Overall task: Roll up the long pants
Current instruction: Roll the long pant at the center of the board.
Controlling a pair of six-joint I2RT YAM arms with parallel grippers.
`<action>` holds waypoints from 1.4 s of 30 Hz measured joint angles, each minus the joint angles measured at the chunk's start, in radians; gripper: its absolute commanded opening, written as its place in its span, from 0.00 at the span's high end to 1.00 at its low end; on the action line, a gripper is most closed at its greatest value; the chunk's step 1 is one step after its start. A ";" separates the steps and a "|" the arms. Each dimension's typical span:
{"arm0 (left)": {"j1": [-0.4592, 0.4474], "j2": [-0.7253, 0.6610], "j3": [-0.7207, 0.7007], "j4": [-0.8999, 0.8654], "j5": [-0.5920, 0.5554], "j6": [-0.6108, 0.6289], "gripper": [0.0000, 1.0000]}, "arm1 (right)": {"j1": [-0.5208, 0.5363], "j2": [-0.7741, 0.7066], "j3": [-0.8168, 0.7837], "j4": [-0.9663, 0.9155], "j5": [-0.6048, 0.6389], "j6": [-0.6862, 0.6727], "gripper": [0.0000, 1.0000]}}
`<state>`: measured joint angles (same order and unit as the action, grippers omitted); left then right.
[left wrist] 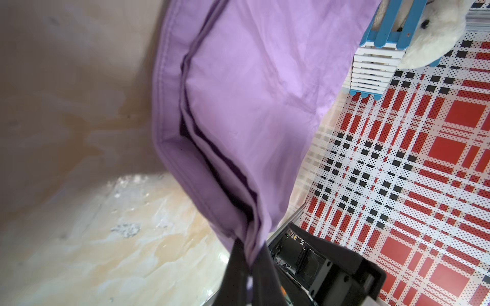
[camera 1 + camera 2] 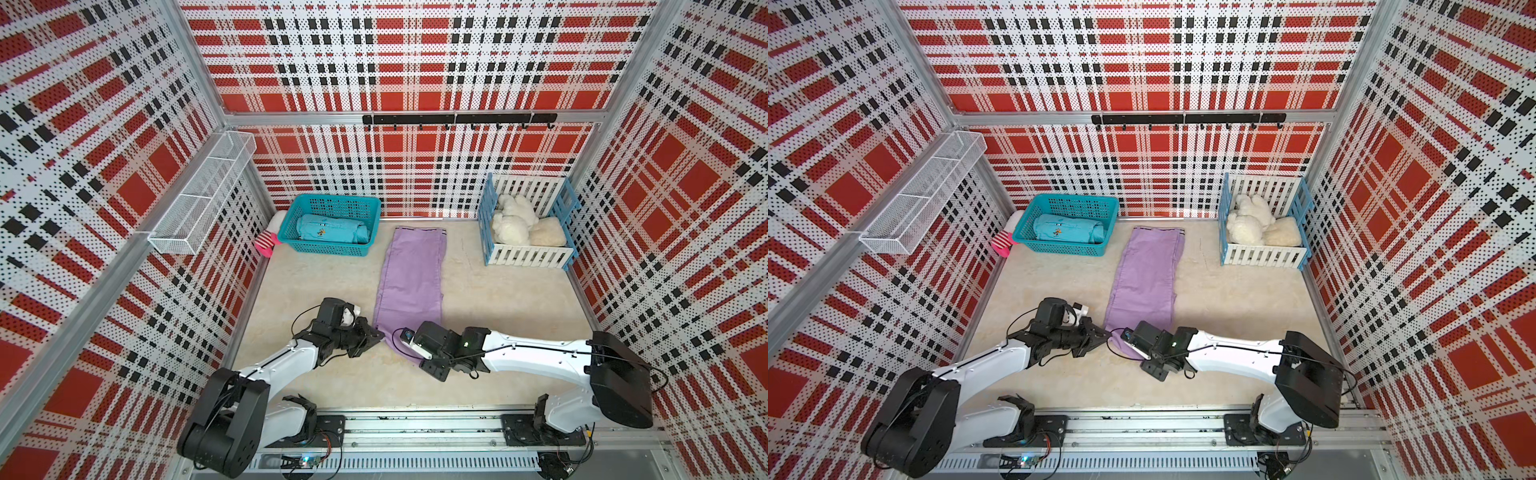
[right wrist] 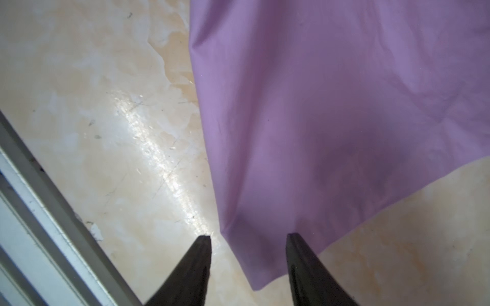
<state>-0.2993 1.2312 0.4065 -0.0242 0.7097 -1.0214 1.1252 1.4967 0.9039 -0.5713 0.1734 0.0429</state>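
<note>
The long pants (image 2: 411,274) (image 2: 1146,274) are lilac and lie flat and lengthwise on the table in both top views. Their striped waistband (image 2: 420,230) is at the far end. My left gripper (image 2: 376,334) (image 2: 1105,333) is shut on the near left corner of the pants (image 1: 238,106). In the left wrist view the cloth is pinched between its dark fingers, at the left gripper (image 1: 250,265), and lifts up from there. My right gripper (image 2: 432,371) (image 2: 1156,372) (image 3: 249,237) is open at the near right corner. That corner of the pants (image 3: 331,119) lies between its spread fingertips (image 3: 204,243), ungripped.
A teal basket (image 2: 332,250) at the back left holds a teal rolled garment (image 2: 332,228), with a pink striped sock (image 2: 266,243) beside it. A blue-and-white crate (image 2: 528,257) with white plush toys (image 2: 513,218) stands at the back right. The arms' rail (image 2: 415,428) runs along the front.
</note>
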 measured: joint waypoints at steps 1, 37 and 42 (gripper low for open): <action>0.003 0.002 0.000 -0.007 0.002 0.002 1.00 | 0.006 0.002 0.000 0.003 0.013 -0.021 0.47; 0.133 -0.027 0.000 -0.034 0.072 0.008 1.00 | 0.134 0.171 -0.069 0.261 0.243 -0.272 1.00; 0.144 -0.044 -0.002 -0.036 0.072 0.005 1.00 | 0.075 0.067 -0.068 0.217 0.148 -0.269 1.00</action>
<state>-0.1551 1.1870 0.4049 -0.0601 0.7822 -1.0168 1.2003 1.5639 0.8360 -0.3546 0.3214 -0.2260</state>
